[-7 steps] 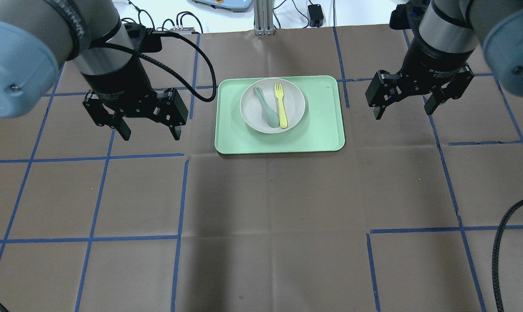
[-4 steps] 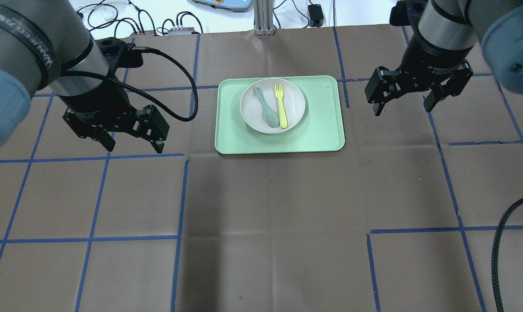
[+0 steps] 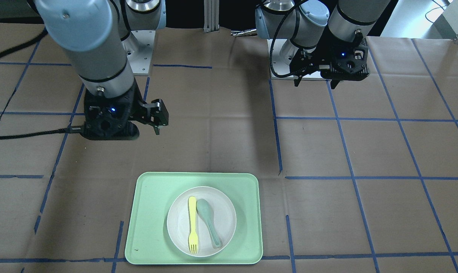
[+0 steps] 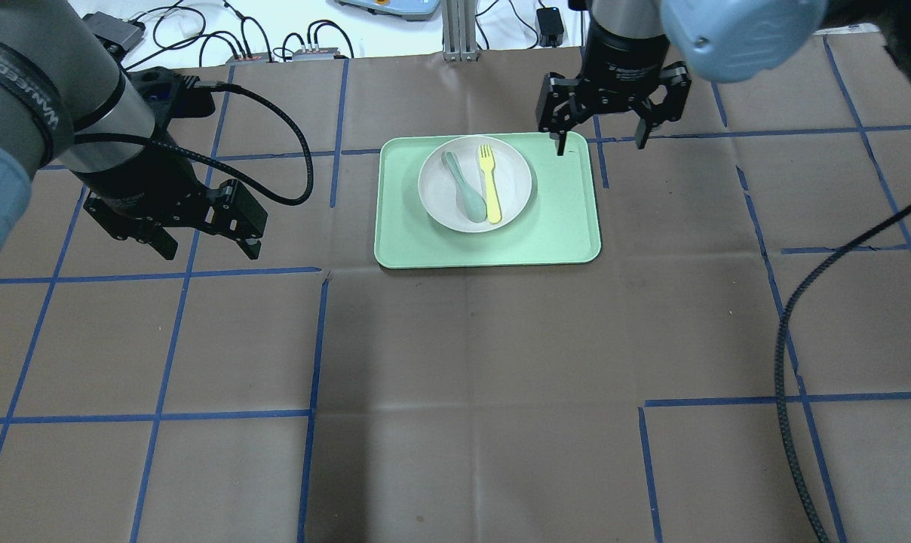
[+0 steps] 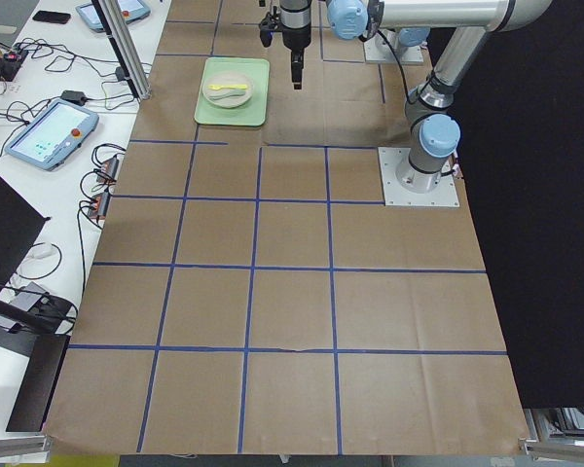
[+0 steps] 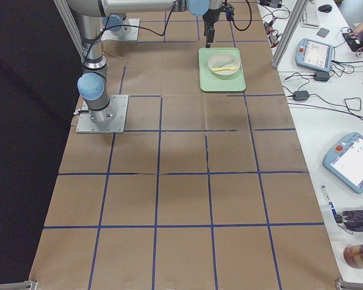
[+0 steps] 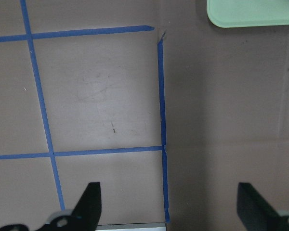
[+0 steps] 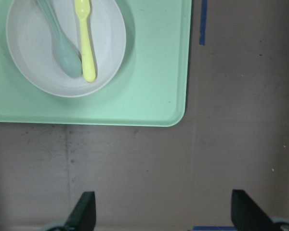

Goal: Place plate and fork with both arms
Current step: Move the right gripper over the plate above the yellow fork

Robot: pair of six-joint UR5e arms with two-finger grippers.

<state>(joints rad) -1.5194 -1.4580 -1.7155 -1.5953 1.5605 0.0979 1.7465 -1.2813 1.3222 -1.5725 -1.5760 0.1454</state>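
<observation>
The off-white plate [image 4: 512, 177] sits on the pale green tray [image 4: 561, 219]. The yellow fork [image 4: 489, 185] lies in the plate, right of a grey-green spoon [image 4: 461, 188]. My right gripper [image 4: 600, 145] is open and empty, high up beside the tray's right edge. Its wrist view shows its gripper [image 8: 164, 211], the plate [image 8: 33, 57], the fork [image 8: 85, 38] and the tray [image 8: 154, 72]. My left gripper [image 4: 210, 253] is open and empty over bare table left of the tray. Its wrist view shows its gripper [image 7: 168, 207] and a tray corner [image 7: 250, 12].
Brown paper with blue tape lines covers the table [image 4: 470, 377]. A black cable [image 4: 791, 362] hangs at the right. Cables and a metal post [image 4: 455, 30] stand past the far edge. From the front, the tray [image 3: 149, 220] lies near the operators' side.
My right gripper has swung left to the tray's right edge. My left gripper has moved left, away from the tray. Both stay open; plate, fork and spoon have not moved.
</observation>
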